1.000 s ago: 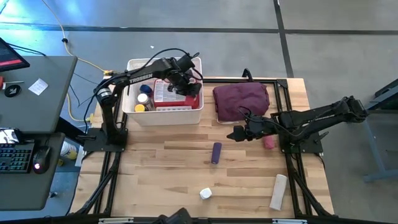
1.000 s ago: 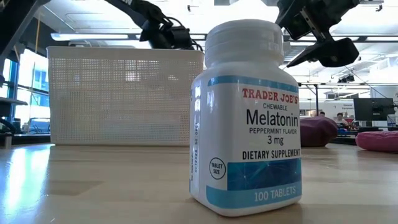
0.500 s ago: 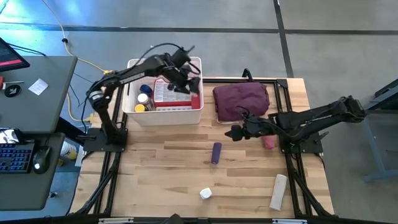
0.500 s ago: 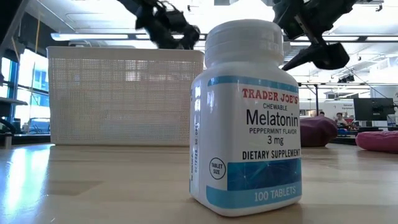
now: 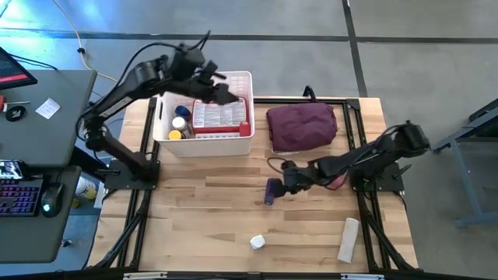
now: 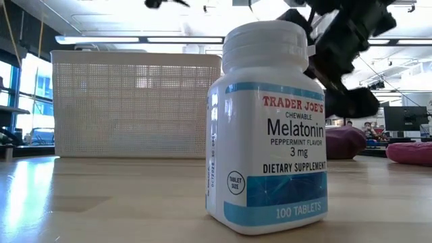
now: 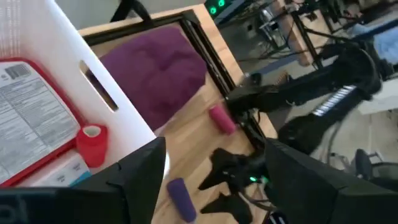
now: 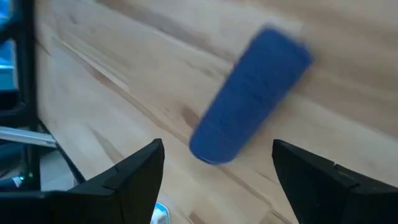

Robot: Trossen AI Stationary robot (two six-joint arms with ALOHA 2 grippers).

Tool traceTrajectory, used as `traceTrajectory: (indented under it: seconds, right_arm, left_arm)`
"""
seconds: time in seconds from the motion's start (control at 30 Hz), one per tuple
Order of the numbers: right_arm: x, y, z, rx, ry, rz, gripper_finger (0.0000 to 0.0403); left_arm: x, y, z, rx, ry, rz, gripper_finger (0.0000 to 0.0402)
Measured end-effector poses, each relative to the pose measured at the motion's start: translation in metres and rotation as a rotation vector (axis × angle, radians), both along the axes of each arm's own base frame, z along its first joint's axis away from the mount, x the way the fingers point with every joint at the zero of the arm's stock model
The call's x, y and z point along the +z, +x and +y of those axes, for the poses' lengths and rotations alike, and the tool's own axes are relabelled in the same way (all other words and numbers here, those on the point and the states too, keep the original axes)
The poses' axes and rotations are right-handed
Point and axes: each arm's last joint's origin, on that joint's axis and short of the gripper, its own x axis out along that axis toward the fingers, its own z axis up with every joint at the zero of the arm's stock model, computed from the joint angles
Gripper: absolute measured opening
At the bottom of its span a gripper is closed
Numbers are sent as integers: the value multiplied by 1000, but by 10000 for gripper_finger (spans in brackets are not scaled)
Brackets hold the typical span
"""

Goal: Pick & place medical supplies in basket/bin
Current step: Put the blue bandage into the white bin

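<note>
The white lattice basket (image 5: 205,134) stands at the table's far left. It holds the red first-aid case (image 5: 214,117), a red roll (image 7: 91,142) and small bottles (image 5: 180,122). My left gripper (image 5: 212,84) is open and empty, raised above the basket. A purple cylinder (image 5: 270,190) lies on its side at mid-table. My right gripper (image 5: 285,180) is open just right of it and over it. In the right wrist view the cylinder (image 8: 249,93) lies ahead of the two fingers, untouched. A pink cylinder (image 5: 336,180) lies under the right arm.
A maroon cloth bundle (image 5: 302,127) lies right of the basket at the far edge. A white Melatonin bottle (image 5: 257,242) stands near the front edge, close to the low camera (image 6: 266,128). A white cylinder (image 5: 348,239) lies at the near right.
My left gripper has risen out of the basket and gone toward the table's far left. My right gripper has gone toward the table's left and down, from beside the pink cylinder to the purple cylinder. The supplies on the table have stayed where they were.
</note>
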Motion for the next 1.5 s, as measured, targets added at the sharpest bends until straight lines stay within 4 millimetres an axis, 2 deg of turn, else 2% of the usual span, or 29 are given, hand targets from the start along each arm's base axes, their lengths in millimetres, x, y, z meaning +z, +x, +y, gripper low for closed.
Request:
traceTrajectory:
  seconds: [0.23, 0.43, 0.53, 0.67, 0.83, 0.97, 1.07, 1.23, 1.5]
  right_arm:
    - [-26, 16, 6, -4, 19, 13, 287]
    - [-42, 27, 4, -18, 10, 72, 286]
    - [-45, 32, 1, -16, 20, 77, 276]
    - [-44, 35, -3, -14, 13, 76, 230]
    - [-43, 36, -9, 6, -9, 71, 144]
    - [-41, 37, -12, 72, 1, 48, 98]
    - [-26, 41, -9, 128, 15, -69, 91]
    - [25, 43, -5, 168, -48, -381, 108]
    - [113, 6, -13, 159, -277, -738, 103]
  left_arm:
    - [12, -1, -56, -97, 27, 2, 281]
    - [4, -1, -92, -186, 22, 102, 268]
    - [-7, -3, -105, -172, 58, 238, 263]
    - [-19, -8, -119, -135, 64, 381, 257]
    - [-22, -9, -136, -169, 76, 407, 253]
    - [-21, -10, -141, -150, 76, 391, 253]
    - [-21, -10, -141, -112, 40, 384, 252]
    - [-18, -6, -141, -63, -2, 328, 252]
    - [0, 12, -143, -56, -7, 57, 248]
